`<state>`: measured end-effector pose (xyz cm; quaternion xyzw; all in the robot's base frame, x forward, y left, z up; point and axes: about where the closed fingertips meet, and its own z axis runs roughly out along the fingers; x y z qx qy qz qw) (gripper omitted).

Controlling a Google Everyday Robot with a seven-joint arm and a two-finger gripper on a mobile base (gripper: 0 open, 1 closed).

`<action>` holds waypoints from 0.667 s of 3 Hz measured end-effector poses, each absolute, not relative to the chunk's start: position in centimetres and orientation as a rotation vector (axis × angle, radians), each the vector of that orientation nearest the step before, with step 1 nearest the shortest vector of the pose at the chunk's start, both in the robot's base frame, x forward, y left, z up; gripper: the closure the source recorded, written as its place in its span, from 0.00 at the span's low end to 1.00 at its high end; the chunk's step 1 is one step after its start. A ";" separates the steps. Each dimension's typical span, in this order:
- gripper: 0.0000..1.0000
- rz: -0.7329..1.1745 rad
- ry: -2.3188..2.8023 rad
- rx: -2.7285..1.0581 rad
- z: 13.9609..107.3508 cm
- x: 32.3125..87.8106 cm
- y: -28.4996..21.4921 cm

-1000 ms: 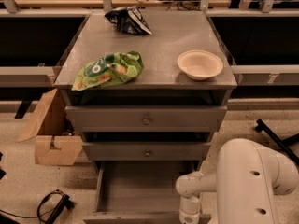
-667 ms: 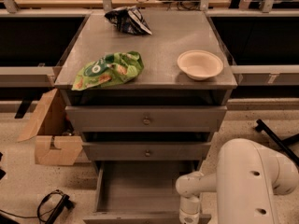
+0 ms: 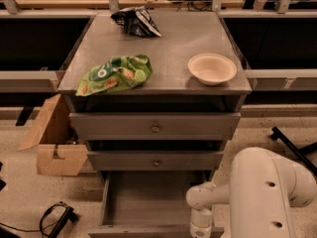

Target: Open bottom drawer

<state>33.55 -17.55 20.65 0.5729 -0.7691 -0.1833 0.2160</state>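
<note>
The bottom drawer point(image 3: 148, 198) of the grey metal cabinet stands pulled out toward me, showing its plain grey inside with nothing in it. Its front panel point(image 3: 138, 231) lies at the bottom edge of the camera view, and its knob is cut off. Above it, the middle drawer point(image 3: 156, 161) and the top drawer point(image 3: 155, 128) are pushed in, each with a small round knob. My white arm point(image 3: 262, 192) reaches in from the lower right. Its wrist point(image 3: 200, 224) hangs over the drawer's right front corner. The gripper is below the frame edge, out of view.
On the cabinet top point(image 3: 163, 43) lie a green chip bag point(image 3: 115, 74), a cream bowl point(image 3: 212, 67) and a dark bag point(image 3: 135, 22). An open cardboard box point(image 3: 54, 143) sits on the floor at left. A black cable point(image 3: 57, 219) and a black bar point(image 3: 292, 148) lie on the floor.
</note>
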 end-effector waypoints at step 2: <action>0.00 -0.499 -2.136 1.604 21.0 34.5 -17.8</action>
